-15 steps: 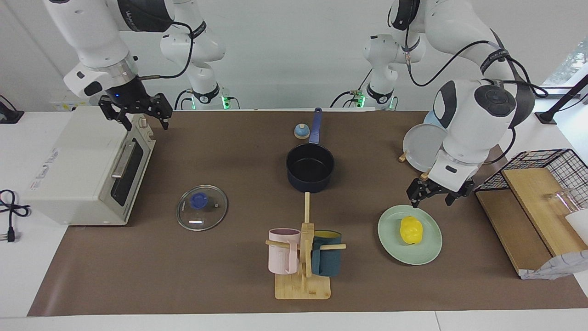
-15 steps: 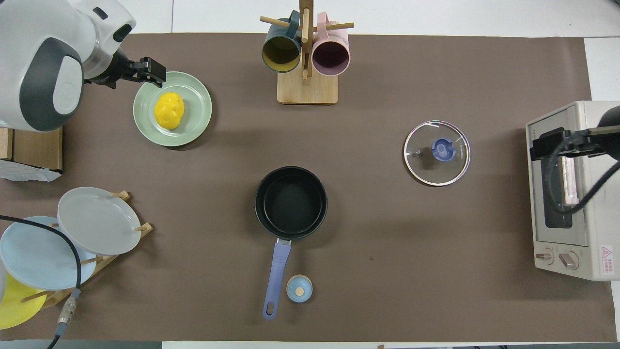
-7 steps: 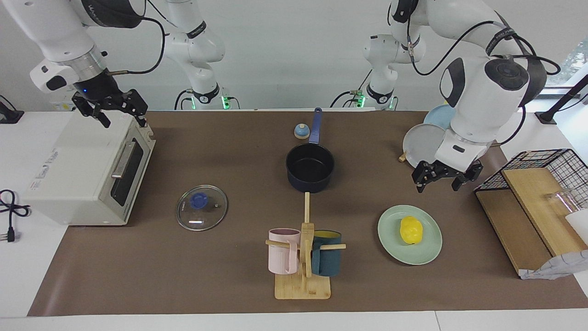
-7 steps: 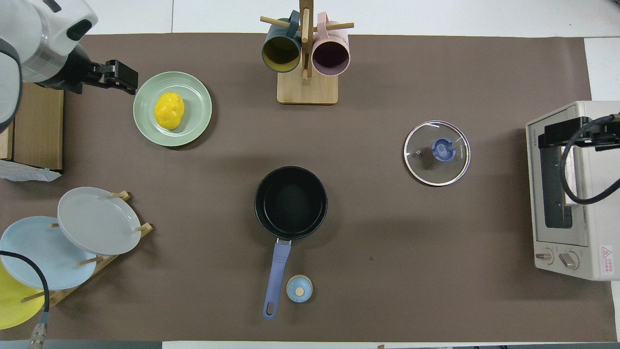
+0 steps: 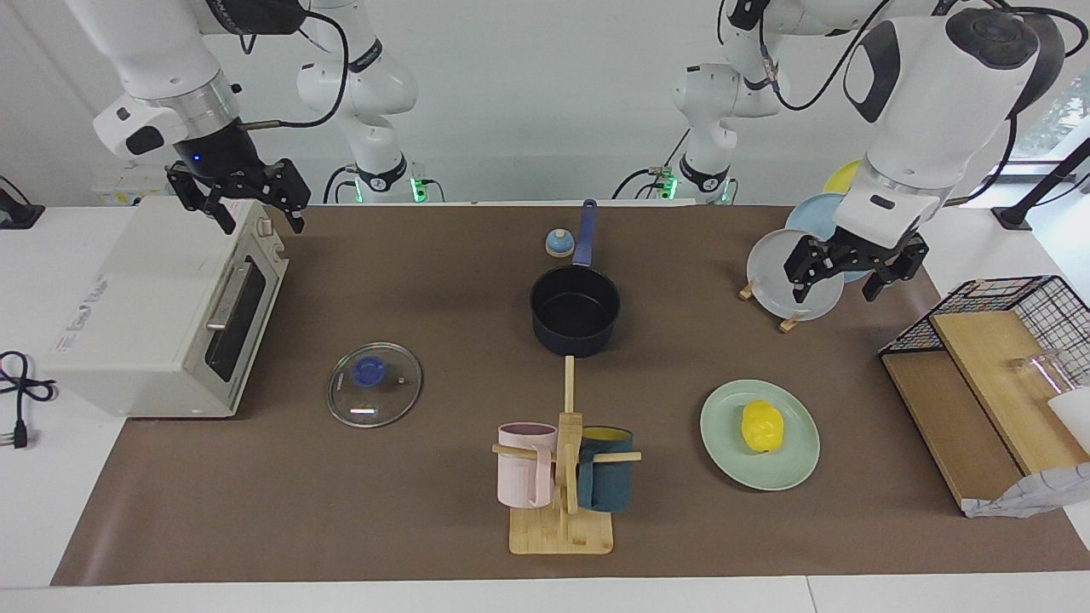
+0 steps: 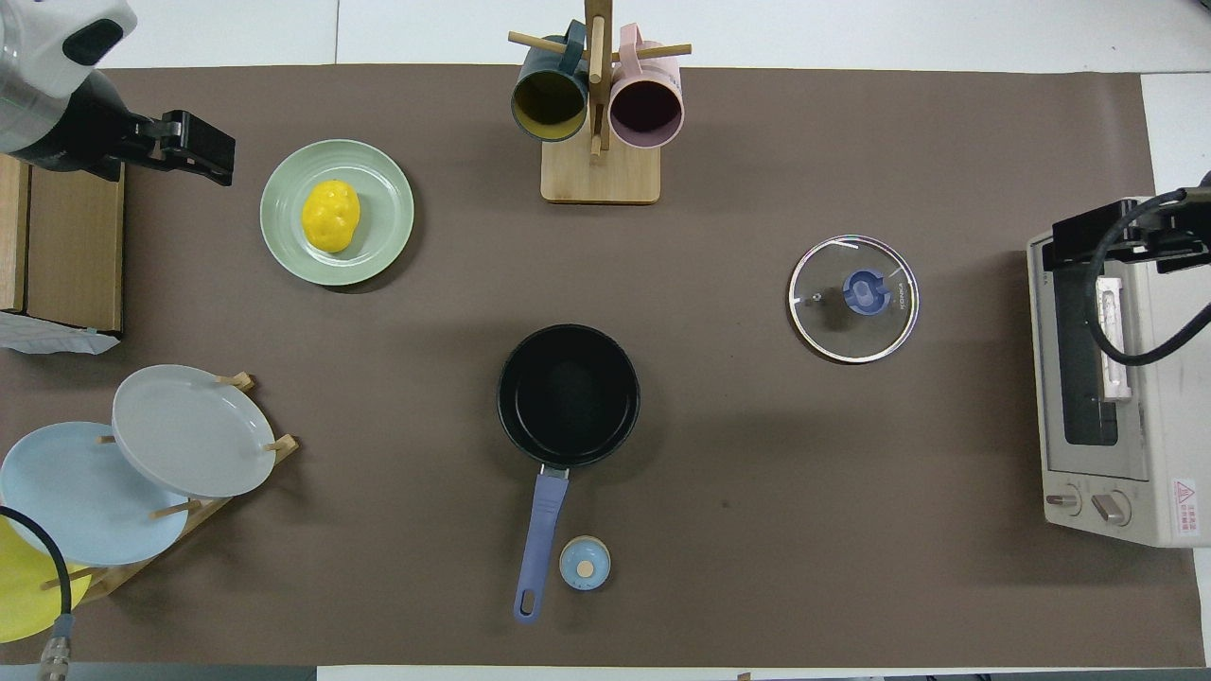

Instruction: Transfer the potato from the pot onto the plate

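potato (image 5: 761,425) on plate (image 5: 792,466), out of pot (image 5: 575,311) | left gripper (image 5: 854,272) spread, empty, beside potato plate | right gripper (image 5: 241,197) spread, over toaster oven (image 5: 162,311) | risk: clipped plate if lowered there

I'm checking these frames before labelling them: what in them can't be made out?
- Yellow plate in the rack: overhead view, cut by the edge and covered by the light blue plate.
- Toaster oven interior: both views, dark door glass hides it.
- Teal mug: facing view, the mug stand's post partly covers it.
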You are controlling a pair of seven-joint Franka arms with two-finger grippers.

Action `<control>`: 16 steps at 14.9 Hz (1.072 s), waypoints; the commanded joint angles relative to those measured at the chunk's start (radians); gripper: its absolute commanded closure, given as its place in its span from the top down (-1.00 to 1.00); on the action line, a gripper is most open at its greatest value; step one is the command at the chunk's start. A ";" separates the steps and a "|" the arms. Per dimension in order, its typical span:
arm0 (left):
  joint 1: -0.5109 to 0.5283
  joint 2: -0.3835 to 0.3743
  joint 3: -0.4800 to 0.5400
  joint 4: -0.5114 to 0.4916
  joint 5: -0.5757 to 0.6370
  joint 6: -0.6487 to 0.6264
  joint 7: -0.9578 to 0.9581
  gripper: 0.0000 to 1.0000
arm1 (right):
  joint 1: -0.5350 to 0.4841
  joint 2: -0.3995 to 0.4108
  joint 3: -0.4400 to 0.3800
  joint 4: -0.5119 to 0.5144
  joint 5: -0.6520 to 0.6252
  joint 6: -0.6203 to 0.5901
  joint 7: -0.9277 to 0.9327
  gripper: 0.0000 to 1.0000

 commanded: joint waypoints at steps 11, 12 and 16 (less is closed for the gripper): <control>0.027 -0.262 0.027 -0.114 -0.039 -0.234 0.081 1.00 | -0.015 0.008 -0.004 0.021 0.005 -0.001 -0.054 1.00; 0.033 -0.300 0.030 -0.175 -0.039 -0.212 0.083 1.00 | -0.015 0.008 -0.004 0.023 0.005 -0.001 -0.054 1.00; 0.031 -0.321 0.029 -0.210 -0.039 -0.144 0.077 1.00 | -0.015 -0.008 -0.005 -0.011 0.005 -0.001 -0.052 1.00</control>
